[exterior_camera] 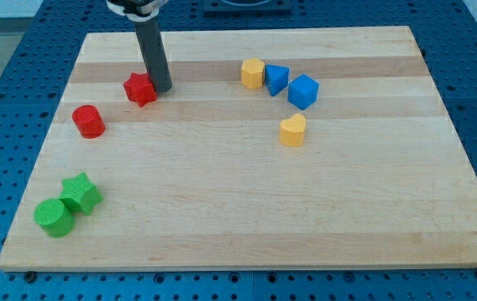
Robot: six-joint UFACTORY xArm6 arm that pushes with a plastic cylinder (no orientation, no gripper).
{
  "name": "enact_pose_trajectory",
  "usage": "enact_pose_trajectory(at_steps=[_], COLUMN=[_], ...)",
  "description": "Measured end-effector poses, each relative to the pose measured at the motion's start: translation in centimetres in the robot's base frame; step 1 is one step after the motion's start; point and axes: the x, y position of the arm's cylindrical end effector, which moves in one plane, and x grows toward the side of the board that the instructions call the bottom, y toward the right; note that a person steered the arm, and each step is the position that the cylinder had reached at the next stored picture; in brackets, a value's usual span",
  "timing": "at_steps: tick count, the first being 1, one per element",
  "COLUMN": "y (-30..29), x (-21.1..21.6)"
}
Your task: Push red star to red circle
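Observation:
The red star [139,89] lies at the upper left of the wooden board. The red circle [88,121] stands a short way down and to the left of it, apart from it. My tip [162,89] rests on the board right at the star's right side, touching or nearly touching it. The dark rod rises from there to the view's top.
A green star [81,193] and a green circle [54,217] sit together at the lower left. A yellow block [252,73], a blue triangular block [276,79], a blue cube [302,91] and a yellow heart [292,130] group at the upper right of centre.

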Motion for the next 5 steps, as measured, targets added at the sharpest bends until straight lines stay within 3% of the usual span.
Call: enact_pose_trajectory(at_steps=[5], y=[-2.4], x=[-2.1])
